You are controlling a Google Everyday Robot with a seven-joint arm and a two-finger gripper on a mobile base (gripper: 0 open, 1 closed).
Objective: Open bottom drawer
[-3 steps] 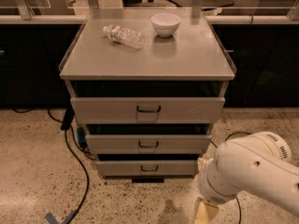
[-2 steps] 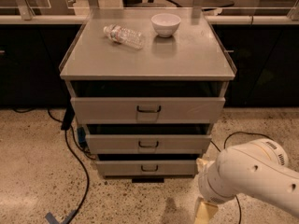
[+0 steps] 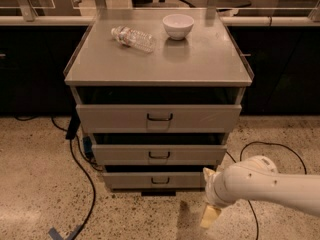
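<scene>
The bottom drawer [image 3: 135,180] is the lowest and narrowest grey front of the three-drawer cabinet, with a small dark pull handle [image 3: 160,180] at its middle. It sits under the middle drawer [image 3: 159,154], with a dark gap between. My gripper [image 3: 210,215] hangs from the white arm [image 3: 265,184] low at the right, just above the floor. It is right of and a little in front of the bottom drawer's right end, apart from the handle.
The top drawer [image 3: 159,117] is the widest. A clear plastic bottle [image 3: 133,37] lies on the cabinet top [image 3: 210,59] beside a white bowl [image 3: 178,26]. Black cables [image 3: 82,184] trail on the speckled floor at left and right [image 3: 272,146]. Dark counters stand behind.
The arm has moved left and down, bringing the gripper closer to the bottom drawer's right end. The drawers have not moved.
</scene>
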